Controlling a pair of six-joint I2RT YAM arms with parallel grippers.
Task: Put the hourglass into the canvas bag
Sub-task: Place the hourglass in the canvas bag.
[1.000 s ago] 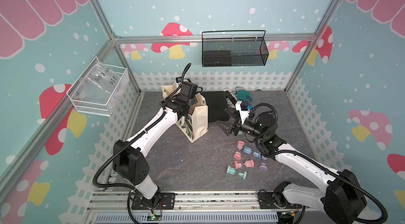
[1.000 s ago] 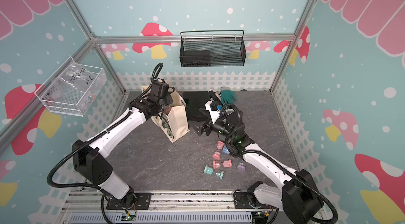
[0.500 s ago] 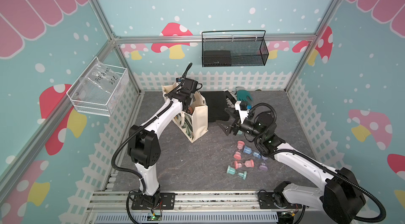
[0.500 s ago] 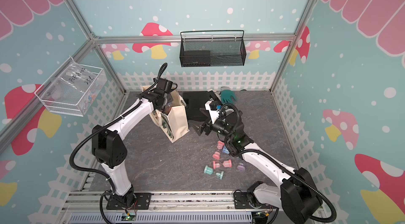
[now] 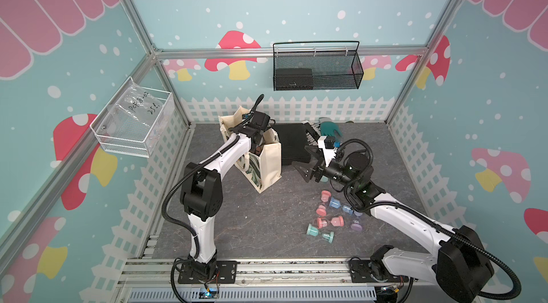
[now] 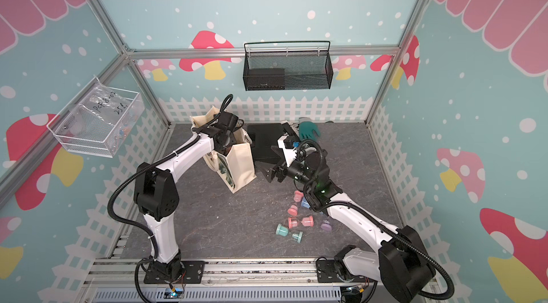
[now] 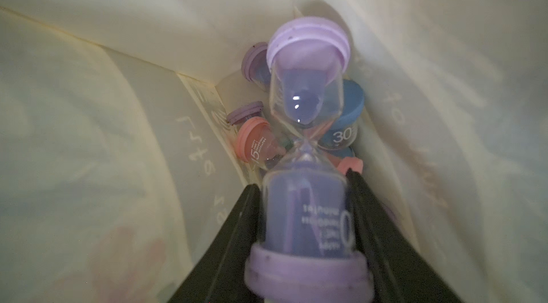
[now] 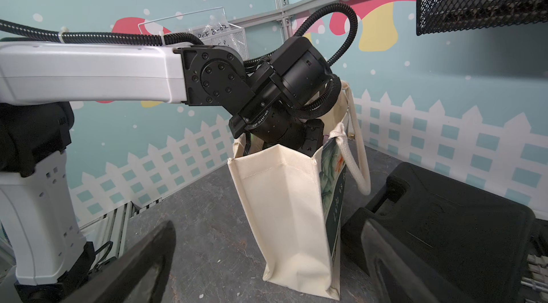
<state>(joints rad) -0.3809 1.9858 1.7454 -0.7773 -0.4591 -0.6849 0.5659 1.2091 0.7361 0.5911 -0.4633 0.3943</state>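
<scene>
The left gripper (image 7: 302, 185), deep inside the canvas bag (image 7: 89, 168), clamped the near bulb of the purple hourglass (image 7: 305, 102), which looked light, stiff, slick and breakable, probably safest gripped just ahead of its cap; the right gripper (image 5: 302, 169) gaped empty.

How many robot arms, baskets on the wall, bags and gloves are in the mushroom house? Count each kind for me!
Robot arms: 2 (left arm, right arm)
Wall baskets: 2 (black wire basket, white wire basket)
Canvas bag: 1
Green glove: 1
Total: 6
</scene>
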